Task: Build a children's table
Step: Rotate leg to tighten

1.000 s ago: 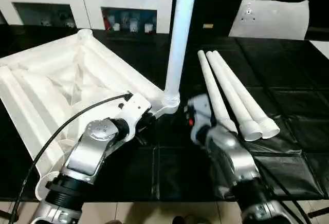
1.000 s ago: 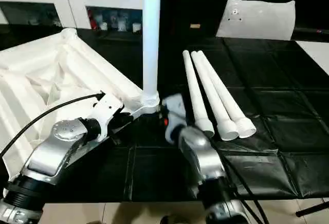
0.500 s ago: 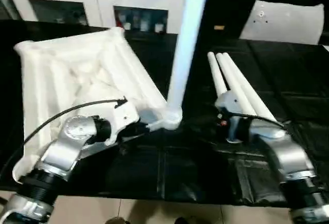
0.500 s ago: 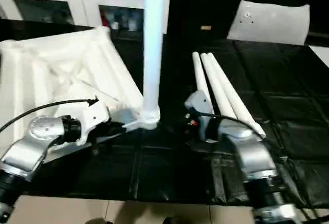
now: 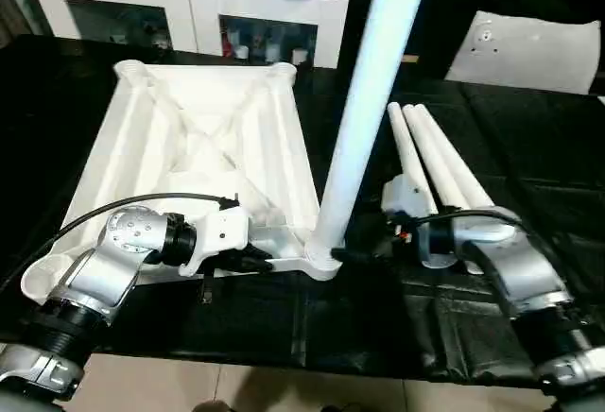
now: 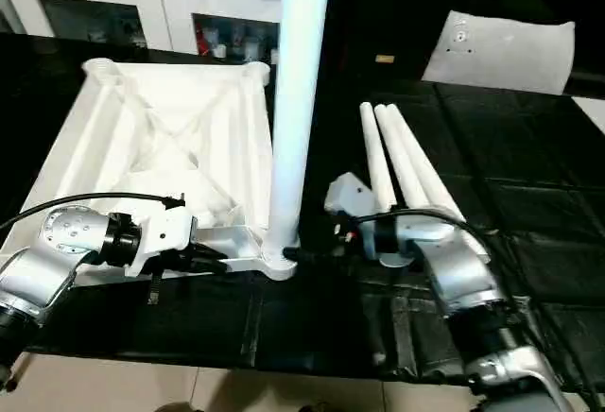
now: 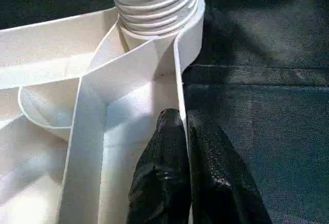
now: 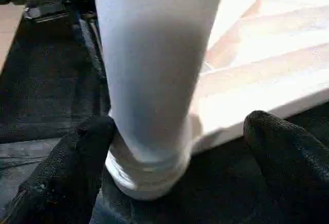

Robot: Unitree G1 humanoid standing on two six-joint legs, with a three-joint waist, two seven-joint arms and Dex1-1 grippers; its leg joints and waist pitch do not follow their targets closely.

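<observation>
A: Count first. Tabletop (image 5: 203, 138): one, upside down on the black surface (image 5: 529, 147), X-ribs facing up. Legs: four in all. One upright leg (image 5: 364, 100) stands in the near corner socket (image 7: 154, 13), its threaded base seated there. Three loose legs (image 5: 435, 162) lie side by side on the surface, just right of the tabletop.

B: Other items?

A: One white pillow-like block (image 5: 529, 48) at the far right. One white cabinet (image 5: 189, 1) behind the surface.

B: Hands?

A: Left hand (image 7: 185, 178): fingers pressed together on the thin edge wall of the tabletop, close beside the socket. Right hand (image 8: 180, 157): fingers spread apart either side of the upright leg's base; one finger (image 8: 77, 167) is against the base, the other finger (image 8: 288, 157) stands off from it.

B: Change from one second ago?

A: Whole picture has shifted, so the camera moved. Beyond that, the tabletop lay skewed then, one corner pointing toward the robot; it now sits roughly square-on. The right arm was bent in close below the socket; it now reaches in sideways from the right. The upright leg remains in its socket. Three loose legs keep their grouping.
</observation>
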